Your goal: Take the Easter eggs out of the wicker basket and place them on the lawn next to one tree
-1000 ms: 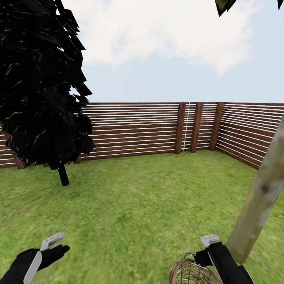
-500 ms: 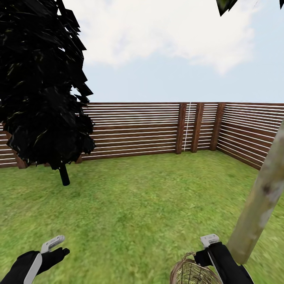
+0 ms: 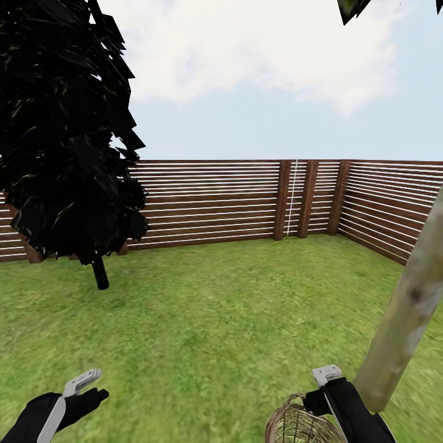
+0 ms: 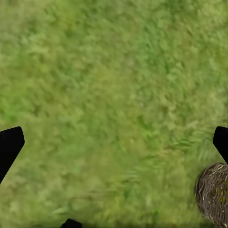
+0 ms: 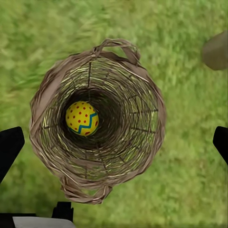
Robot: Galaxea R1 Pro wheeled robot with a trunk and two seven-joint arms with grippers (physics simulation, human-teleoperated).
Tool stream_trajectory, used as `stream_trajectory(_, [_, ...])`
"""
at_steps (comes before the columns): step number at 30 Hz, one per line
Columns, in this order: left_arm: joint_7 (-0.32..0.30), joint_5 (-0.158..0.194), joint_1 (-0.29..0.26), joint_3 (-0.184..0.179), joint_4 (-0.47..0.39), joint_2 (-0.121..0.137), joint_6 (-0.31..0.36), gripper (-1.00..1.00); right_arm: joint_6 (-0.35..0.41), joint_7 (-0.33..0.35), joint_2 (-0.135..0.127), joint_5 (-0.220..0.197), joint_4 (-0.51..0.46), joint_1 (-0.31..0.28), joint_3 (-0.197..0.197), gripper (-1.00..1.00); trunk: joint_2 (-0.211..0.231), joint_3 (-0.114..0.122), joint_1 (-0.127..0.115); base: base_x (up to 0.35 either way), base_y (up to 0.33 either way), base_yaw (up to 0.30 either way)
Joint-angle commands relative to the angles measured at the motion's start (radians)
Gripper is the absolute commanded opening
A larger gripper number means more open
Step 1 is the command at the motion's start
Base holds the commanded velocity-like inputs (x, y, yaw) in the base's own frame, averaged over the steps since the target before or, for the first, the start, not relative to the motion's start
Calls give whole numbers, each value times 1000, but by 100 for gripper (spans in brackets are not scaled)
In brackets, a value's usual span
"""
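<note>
fenced garden lawn (image 3: 234,307): right gripper (image 5: 114,142), fingers spread wide, hangs above the wicker basket (image 5: 97,118) beside the pale tree trunk (image 3: 403,320). one easter egg (image 5: 81,118) sits at its bottom, awaiting removal; left gripper (image 4: 114,142), fingers apart, hovers over grass.

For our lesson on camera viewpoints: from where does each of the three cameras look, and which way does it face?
Head: looks forward over lawn to fence; both arms show.
Left wrist: looks down at grass; left gripper fingertips, basket edge.
Right wrist: looks down into wicker basket holding one Easter egg; right gripper fingertips.
Shared: all three show the basket.
</note>
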Motion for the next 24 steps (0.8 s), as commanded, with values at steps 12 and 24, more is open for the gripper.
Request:
stream_trajectory(12, [-4, -1, -1, 5, 17, -1, 6, 100, 4, 10, 0, 11, -1, -1, -2, 100, -64, -30, 35, 0, 0, 0])
stream_trajectory(24, [-4, -1, -1, 7, 20, 0, 6, 100, 3, 10, 0, 11, -1, -1, -2, 100, -148, -67, 81, 0, 0, 0])
